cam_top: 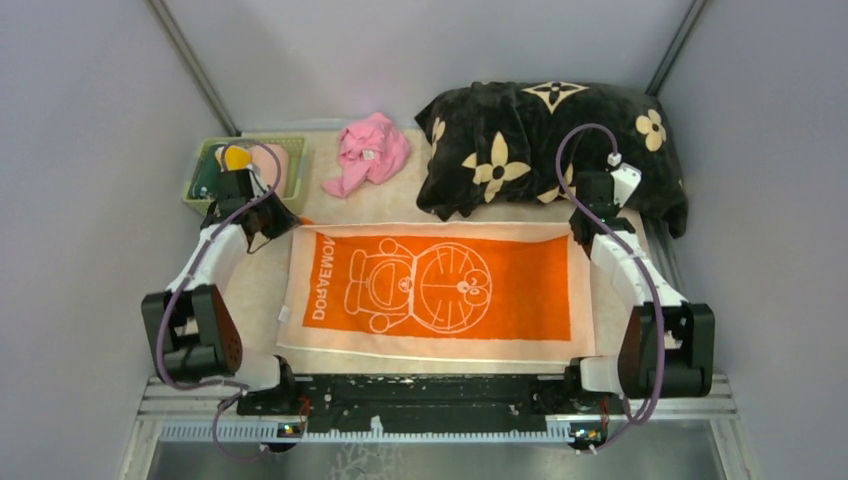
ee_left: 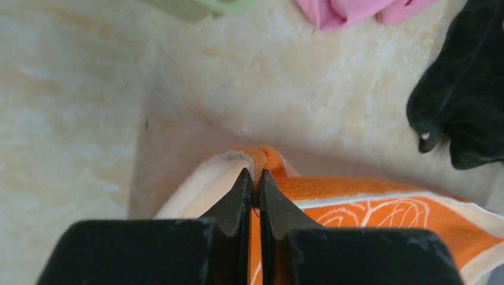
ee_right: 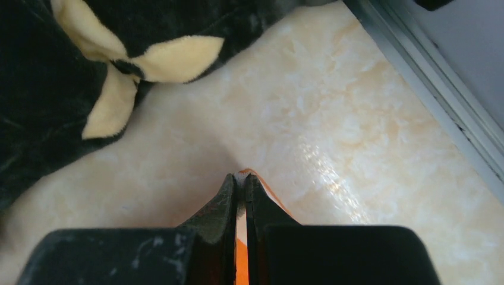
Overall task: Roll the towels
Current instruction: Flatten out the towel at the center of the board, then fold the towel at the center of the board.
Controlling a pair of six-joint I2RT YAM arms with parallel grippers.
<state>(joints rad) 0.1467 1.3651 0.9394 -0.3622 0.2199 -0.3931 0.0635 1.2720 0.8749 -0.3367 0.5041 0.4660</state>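
The left gripper (ee_left: 254, 172) is closed down to a hairline gap, and a bunched fold of the towel (cam_top: 440, 285) is pinched between its tips at the far left corner. Orange cloth pokes up just past the black fingers (ee_left: 235, 202), with the pale border curling away to the left of them. The right gripper (ee_right: 239, 176) is closed just as tight on the far right corner, with only a thin strip of orange showing between its jaws and a small point of cloth at the tips. From those two corners the towel runs back toward the arm bases, its far edge held up off the table (cam_top: 255, 290) between the arms, long side left to right. Its face is orange inside a peach border, with a white outline cartoon cat lying sideways and a line of white lettering along the left end. The near edge lies close to the black rail where the arms are bolted. Beyond the right gripper, touching or nearly touching the towel's far right edge, a black blanket (cam_top: 520, 140) with beige flowers is heaped at the back of the table. A crumpled pink cloth (cam_top: 370, 150) sits to its left, well apart from the towel. A green basket (cam_top: 290, 150) stands in the far left corner, just behind the left gripper.
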